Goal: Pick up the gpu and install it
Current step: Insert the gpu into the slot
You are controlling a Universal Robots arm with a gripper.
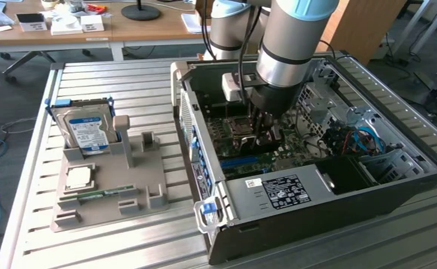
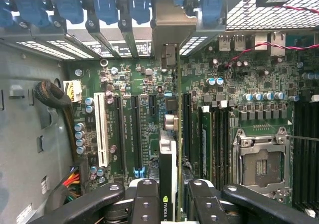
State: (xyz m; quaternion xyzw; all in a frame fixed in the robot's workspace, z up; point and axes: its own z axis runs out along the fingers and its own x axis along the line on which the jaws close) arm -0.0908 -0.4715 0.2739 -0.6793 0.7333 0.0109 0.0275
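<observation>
- Slatted metal table (image 1: 128, 246) carries everything; wooden desks stand behind it.
- Open computer case (image 1: 338, 218) lies on its side at the exterior view's right.
- Robot arm (image 1: 285, 50) reaches down into the case.
- Green motherboard (image 2: 134, 79) covers the case floor.
- Gray holder (image 1: 110, 216) beside the case keeps a hard drive (image 1: 87, 131) and a memory stick (image 1: 99, 194).
- Gripper (image 2: 172, 204) is clamped on the gpu (image 2: 168, 159). The card stands edge-on over the motherboard slots, its bracket toward the rear wall. Whether it is seated, I cannot tell.
</observation>
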